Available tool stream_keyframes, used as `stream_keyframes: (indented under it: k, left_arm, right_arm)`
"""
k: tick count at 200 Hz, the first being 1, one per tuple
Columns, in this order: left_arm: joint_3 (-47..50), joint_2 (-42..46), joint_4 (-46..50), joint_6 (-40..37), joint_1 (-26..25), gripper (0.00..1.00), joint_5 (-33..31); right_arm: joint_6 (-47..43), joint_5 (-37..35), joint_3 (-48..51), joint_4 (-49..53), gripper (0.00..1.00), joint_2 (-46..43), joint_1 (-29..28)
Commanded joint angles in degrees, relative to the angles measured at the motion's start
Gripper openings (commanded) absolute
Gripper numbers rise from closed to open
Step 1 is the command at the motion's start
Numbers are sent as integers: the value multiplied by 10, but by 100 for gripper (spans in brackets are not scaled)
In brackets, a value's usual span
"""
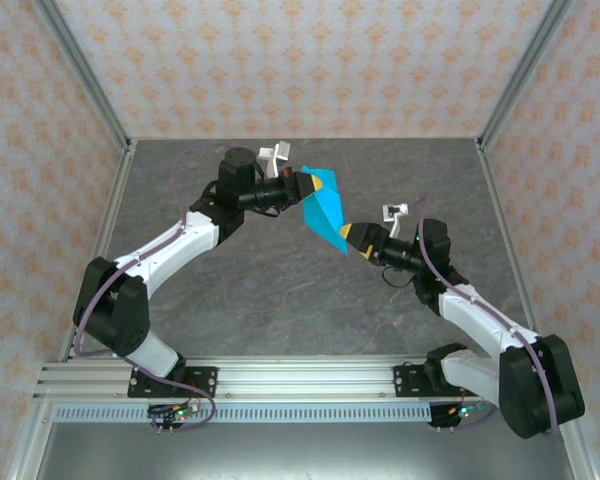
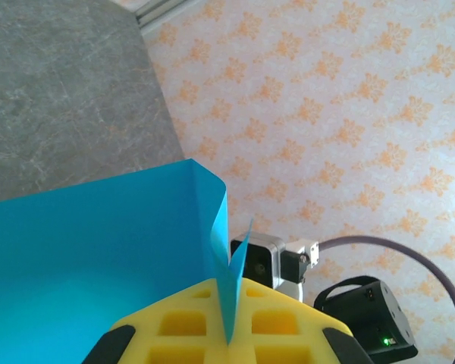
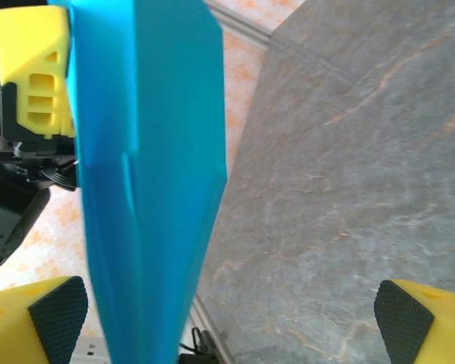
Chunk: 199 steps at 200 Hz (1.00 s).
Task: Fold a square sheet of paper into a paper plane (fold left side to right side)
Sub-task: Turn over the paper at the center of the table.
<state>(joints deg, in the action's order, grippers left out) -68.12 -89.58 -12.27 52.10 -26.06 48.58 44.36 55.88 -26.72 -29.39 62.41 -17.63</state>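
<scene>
Left hand (image 1: 304,187): clamped on the top end of the paper (image 1: 323,207), with a folded edge nipped between the yellow pads (image 2: 182,326). Right hand (image 1: 350,237): wide apart. In the right wrist view the paper drops through the gap close to the 8 o'clock finger; can't tell if they touch. The paper is up in the air over the bench (image 1: 280,290), partly folded. In the top view its long axis runs 11 to 5, left hand to right. The free tip is nearest the right hand, so that hand likely closes on it next.

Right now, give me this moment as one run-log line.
left end effector: shut on blue paper | right end effector: open, fingers astride it | state: folded, held above table
</scene>
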Motion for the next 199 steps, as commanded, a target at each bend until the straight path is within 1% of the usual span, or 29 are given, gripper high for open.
stream_keyframes:
  k: [1,39,50,84,111,127,142,146,153,163,172,188,199]
  left_arm:
    - [-26,24,-24,17,-16,0,32]
    - [-34,23,-14,13,-25,0,45]
    - [-31,24,-15,14,-25,0,45]
    - [-27,25,-1,2,-26,0,47]
    - [-27,25,27,-18,-25,0,43]
    - [-27,29,58,-39,-25,11,34]
    - [-31,35,101,-72,-25,18,16]
    - [-31,36,112,-81,-25,21,10]
    - [-35,40,142,-104,-24,32,-5]
    - [-45,48,202,-143,-25,45,-42]
    - [-48,59,241,-171,-23,51,-74]
    - [-53,84,312,-219,-23,56,-156]
    - [-51,107,347,-250,-22,58,-211]
  right_arm:
    - [36,33,-35,-95,97,15,-14]
    - [50,36,-58,-107,81,17,-21]
    - [51,35,-61,-107,73,15,-21]
    - [47,27,-62,-93,55,8,-21]
    - [21,15,-65,-47,37,-5,-21]
    - [-8,6,-72,4,26,-17,-21]
    - [-49,-7,-82,74,18,-30,-22]
    - [-60,-11,-86,93,17,-33,-22]
    - [-80,-19,-92,128,16,-39,-23]
    - [-120,-38,-107,194,14,-46,-26]
    - [-164,-63,-125,268,13,-50,-31]
    - [-236,-126,-160,388,12,-49,-44]
    - [-272,-190,-184,461,10,-45,-60]
